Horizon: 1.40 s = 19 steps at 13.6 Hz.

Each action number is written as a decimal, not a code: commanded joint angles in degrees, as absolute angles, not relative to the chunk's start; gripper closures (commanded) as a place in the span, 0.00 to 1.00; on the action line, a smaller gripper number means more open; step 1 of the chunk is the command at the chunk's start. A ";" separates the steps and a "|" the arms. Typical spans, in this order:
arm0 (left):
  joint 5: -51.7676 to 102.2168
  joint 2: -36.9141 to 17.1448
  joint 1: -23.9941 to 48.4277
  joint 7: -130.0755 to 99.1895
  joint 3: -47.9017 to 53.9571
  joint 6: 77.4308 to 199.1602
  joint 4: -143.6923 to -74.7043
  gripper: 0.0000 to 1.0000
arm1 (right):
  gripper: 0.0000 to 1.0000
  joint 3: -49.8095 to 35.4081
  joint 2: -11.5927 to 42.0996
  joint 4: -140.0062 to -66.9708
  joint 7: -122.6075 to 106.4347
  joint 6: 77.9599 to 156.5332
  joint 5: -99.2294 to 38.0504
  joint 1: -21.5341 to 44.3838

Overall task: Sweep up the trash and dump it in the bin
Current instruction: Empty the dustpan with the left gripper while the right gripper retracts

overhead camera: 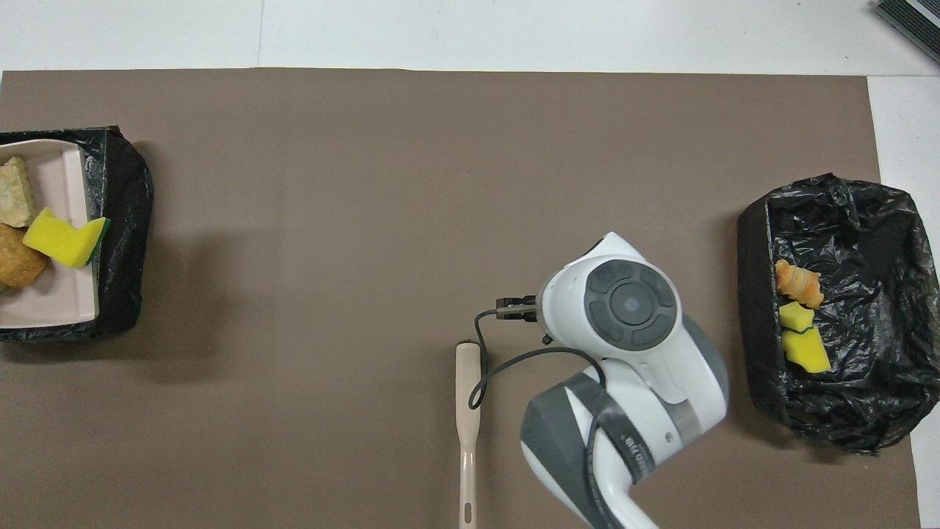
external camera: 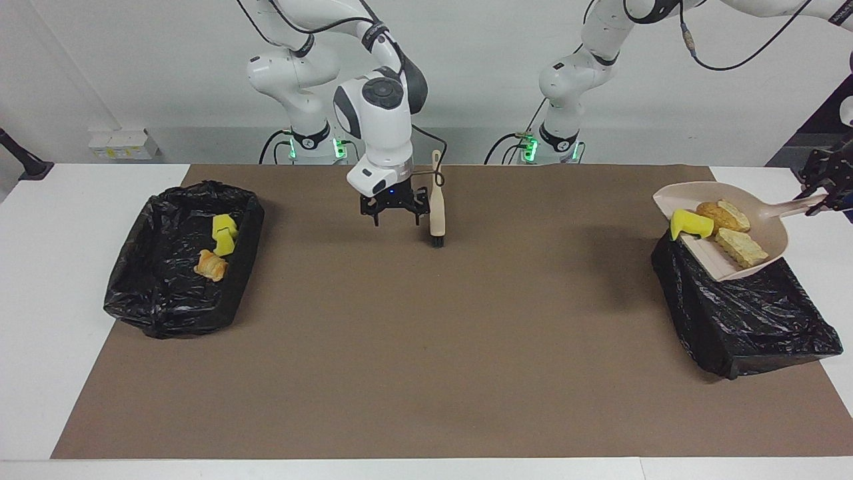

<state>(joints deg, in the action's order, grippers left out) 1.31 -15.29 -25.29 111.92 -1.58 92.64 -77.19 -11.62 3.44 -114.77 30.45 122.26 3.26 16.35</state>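
Observation:
My left gripper (external camera: 821, 195) is shut on the handle of the beige dustpan (external camera: 766, 227). It holds the pan tilted over the black-lined bin (external camera: 740, 320) at the left arm's end. The pan holds a yellow sponge chunk (external camera: 690, 223), a round brown piece (external camera: 714, 215) and two tan bread pieces (external camera: 741, 248). The pan (overhead camera: 51, 294) and sponge (overhead camera: 62, 239) also show in the overhead view. My right gripper (external camera: 394, 212) is open and empty, well above the mat beside the brush (external camera: 436, 203). The brush lies on the mat near the robots.
A second black-lined bin (external camera: 180, 293) at the right arm's end holds two yellow sponge chunks (external camera: 224, 235) and a golden croissant-like piece (external camera: 211, 265). A brown mat (external camera: 426, 347) covers the table. The brush's handle (overhead camera: 468, 441) points toward the robots.

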 commanded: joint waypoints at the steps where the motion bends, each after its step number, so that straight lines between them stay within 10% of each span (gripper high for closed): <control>1: -5.69 -18.98 -25.49 114.26 -0.70 92.27 -70.14 1.00 | 0.00 -12.30 3.25 -110.23 27.26 117.88 7.11 13.36; 8: -23.44 -21.98 -23.39 113.12 -0.70 105.00 -66.26 1.00 | 0.00 -10.99 -1.84 -93.71 17.62 97.58 7.12 5.82; 15: -44.61 -7.31 -18.20 89.87 -0.79 117.42 -93.31 1.00 | 0.00 4.91 -5.80 -92.63 11.96 90.27 5.81 9.85; 19: -57.71 -6.15 -14.51 84.65 -0.88 115.49 -94.22 1.00 | 0.00 6.33 -6.33 -94.83 4.85 90.35 0.44 5.37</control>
<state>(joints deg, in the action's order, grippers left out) -51.93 -8.69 -16.30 87.19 -0.22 114.98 -91.32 6.25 -5.36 -93.31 8.26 90.32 1.97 7.32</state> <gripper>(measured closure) 0.683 0.000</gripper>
